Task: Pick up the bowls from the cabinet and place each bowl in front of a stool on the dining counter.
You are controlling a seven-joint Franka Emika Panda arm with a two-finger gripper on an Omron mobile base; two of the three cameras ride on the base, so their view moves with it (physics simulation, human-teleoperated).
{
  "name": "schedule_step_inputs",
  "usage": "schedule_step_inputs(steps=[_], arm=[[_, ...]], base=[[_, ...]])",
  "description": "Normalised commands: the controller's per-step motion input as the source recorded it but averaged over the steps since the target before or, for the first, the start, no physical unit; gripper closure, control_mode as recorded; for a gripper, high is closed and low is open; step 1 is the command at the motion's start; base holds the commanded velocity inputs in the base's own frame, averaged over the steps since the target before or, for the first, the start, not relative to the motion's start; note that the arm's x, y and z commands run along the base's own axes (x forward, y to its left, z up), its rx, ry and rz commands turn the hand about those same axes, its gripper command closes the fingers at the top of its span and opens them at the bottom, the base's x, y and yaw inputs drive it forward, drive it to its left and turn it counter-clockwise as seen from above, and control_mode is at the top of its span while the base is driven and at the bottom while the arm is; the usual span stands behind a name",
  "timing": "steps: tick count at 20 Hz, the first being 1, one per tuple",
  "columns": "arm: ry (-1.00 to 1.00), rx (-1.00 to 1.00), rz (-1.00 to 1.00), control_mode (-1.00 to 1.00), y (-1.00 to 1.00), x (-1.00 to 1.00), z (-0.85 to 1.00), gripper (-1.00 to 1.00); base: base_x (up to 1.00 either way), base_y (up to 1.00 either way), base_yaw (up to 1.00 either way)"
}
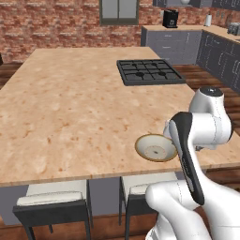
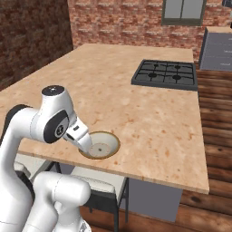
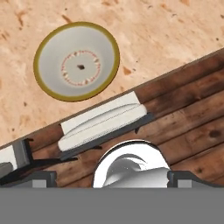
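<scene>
While the wide shallow cream bowl with its tan-brown rim [image 1: 156, 147] sits upright on the large tan-pink speckled stone counter [image 1: 70, 108], close to the near edge, the white arm folds back over that edge just beside it. In the right base view the same bowl [image 2: 99, 145] lies right next to the arm's wrist, whose white end partly covers its near-left rim. Seen from the hand camera, the bowl [image 3: 77, 61] is well apart from the two dark fingertips [image 3: 186, 177] of the tool [image 3: 111, 179], which stand at the bottom corners, spread as wide as they go with nothing between them. The bowl's inside shows a ring of small reddish marks around a dark centre dot.

Below the counter's edge stand two dark-framed stools with pale cushioned seats [image 1: 54, 199], and the bowl lies on the counter above the right-hand one [image 1: 140, 187]. In the hand view a cushioned seat [image 3: 103, 124] shows over the brown wooden plank floor [image 3: 188, 113].

Farther back, an inset black gas cooktop [image 1: 149, 71] lies in the counter. Behind it rises a red brick wall [image 1: 51, 23] with a grey-framed window [image 1: 119, 11], and a black coffee machine [image 1: 170, 18] stands on a narrower counter by the grey drawer units [image 1: 173, 44].
</scene>
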Motion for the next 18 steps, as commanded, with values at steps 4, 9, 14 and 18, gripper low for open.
schedule_step_inputs(steps=[4, 9, 14, 18], arm=[[0.0, 0.0, 0.0, 1.0, 0.0, 0.0, 0.0, -1.0], [0.0, 0.0, 0.0, 1.0, 0.0, 0.0, 0.0, -1.0], [0.0, 0.0, 0.0, 1.0, 0.0, 0.0, 0.0, -1.0], [0.0, 0.0, 0.0, 1.0, 0.0, 0.0, 0.0, -1.0]], base=[[-0.05, -0.52, -0.01], [-0.02, -0.94, -0.04], [-0.04, -1.0, -0.06], [0.22, -1.0, -0.08]])
